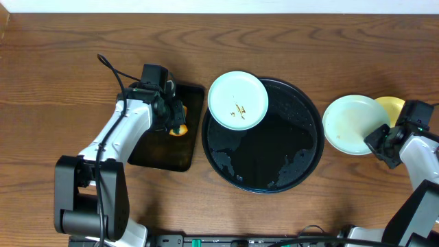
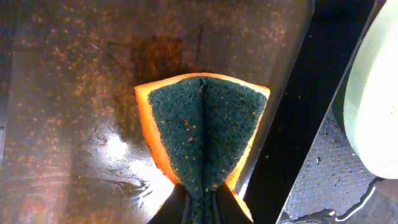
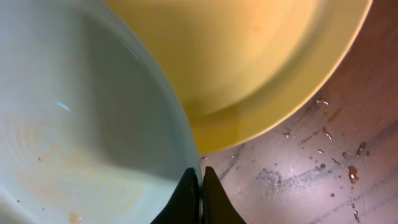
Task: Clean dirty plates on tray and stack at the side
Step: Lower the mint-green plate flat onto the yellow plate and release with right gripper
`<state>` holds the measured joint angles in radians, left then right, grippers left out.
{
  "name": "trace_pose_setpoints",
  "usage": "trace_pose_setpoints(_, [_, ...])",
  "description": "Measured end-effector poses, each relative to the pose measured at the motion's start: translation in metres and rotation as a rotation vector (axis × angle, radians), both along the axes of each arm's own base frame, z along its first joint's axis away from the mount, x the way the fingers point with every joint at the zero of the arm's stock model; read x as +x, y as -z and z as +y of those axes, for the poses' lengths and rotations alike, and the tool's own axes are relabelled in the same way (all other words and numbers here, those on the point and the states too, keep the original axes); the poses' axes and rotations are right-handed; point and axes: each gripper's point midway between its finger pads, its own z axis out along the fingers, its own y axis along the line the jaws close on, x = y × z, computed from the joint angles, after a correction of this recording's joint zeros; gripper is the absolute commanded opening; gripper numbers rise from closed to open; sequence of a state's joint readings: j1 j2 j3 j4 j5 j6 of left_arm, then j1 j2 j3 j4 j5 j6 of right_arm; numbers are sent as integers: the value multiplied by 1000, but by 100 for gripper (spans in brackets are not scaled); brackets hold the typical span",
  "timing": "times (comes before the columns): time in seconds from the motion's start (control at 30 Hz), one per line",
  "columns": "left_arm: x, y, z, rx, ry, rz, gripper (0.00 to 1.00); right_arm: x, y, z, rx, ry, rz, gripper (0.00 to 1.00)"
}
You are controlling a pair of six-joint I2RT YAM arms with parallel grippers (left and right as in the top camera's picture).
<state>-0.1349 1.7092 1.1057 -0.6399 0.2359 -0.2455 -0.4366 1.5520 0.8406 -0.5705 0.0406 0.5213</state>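
Overhead, one smeared plate [image 1: 237,101] sits on the round tray's [image 1: 302,180] upper-left rim. Right of the tray, a mint plate [image 1: 350,123] overlaps a yellow plate [image 1: 392,106] on the counter [image 1: 55,55]. There the right claw [image 3: 200,200] is pinched fully onto the mint plate's thin edge (a slim hold), so if lifted it may slip or drag the yellow one. Left of the tray, the left claw [image 2: 200,208] is clamped tight on a sponge [image 2: 202,130].
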Motion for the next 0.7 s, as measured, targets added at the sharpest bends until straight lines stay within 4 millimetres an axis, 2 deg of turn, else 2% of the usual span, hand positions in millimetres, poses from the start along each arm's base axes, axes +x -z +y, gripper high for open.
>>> trace_pose_setpoints(0.2, [-1,0,0,0,0,3,8,8,-9,-2,-7,-4,-43,1])
trace_pose_setpoints(0.33, [-1,0,0,1,0,4,8,19,-38,-10,-50,5,-125,1])
trace_pose_setpoints(0.5, [-1,0,0,1,0,5,8,22,-76,-42,-125,85,-220,1])
trace_pose_setpoints(0.7, [-1,0,0,1,0,6,8,5,-81,-71,-171,184,-212,1])
